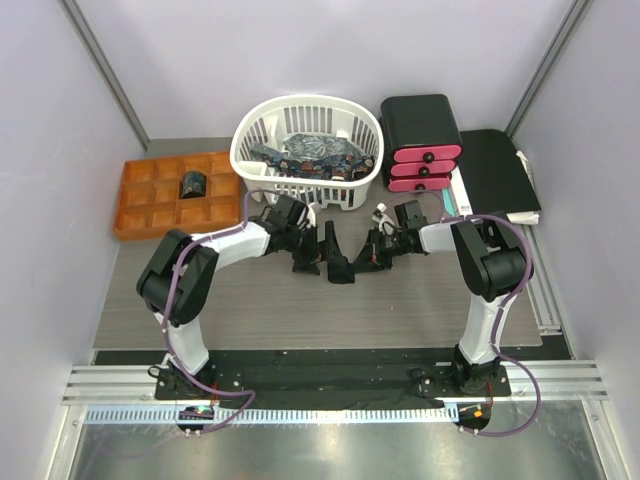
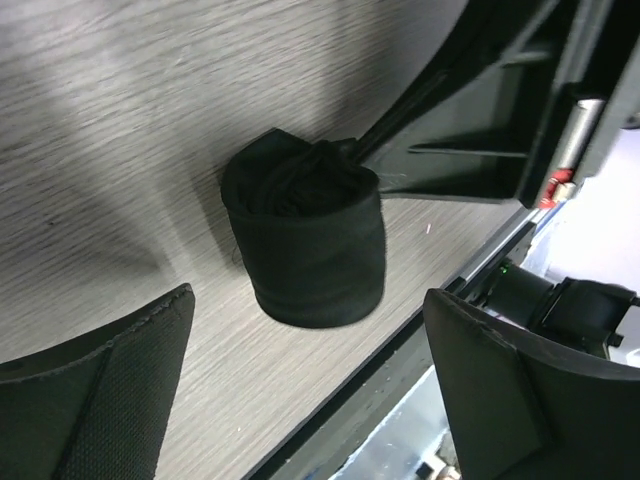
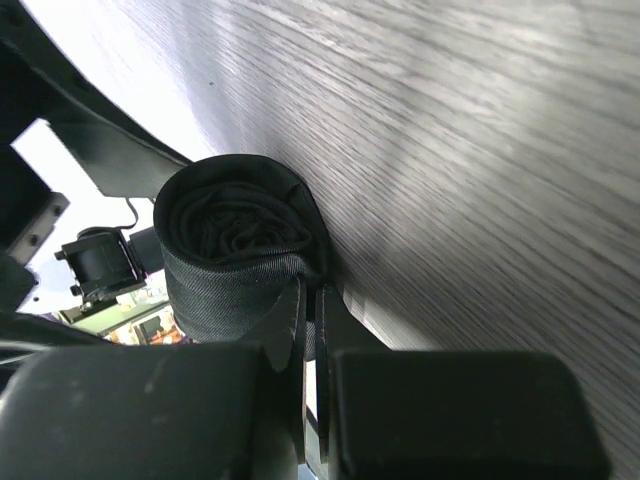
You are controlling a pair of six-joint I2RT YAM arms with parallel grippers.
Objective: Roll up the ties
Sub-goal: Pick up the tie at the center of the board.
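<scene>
While pinched at outer wrap by right gripper (image 3: 308,300): rolled black tie (image 2: 310,240), on table (image 1: 250,310), centre, between both arms. Left gripper (image 2: 310,300): spread wide, coil ahead between fingers, untouched. Advised: close left squarely across coil wall before easing right off, against unwinding; then likely to orange tray (image 1: 140,215).

Lab, probably — white-walled test table (image 1: 300,310)

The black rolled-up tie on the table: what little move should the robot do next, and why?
Probably the open left gripper should ease forward and close around the rolled black fabric tie. The coil stands ahead of its spread fingers, untouched, while the right gripper pinches its wall. The orange compartment tray lies on the left arm's side.
</scene>
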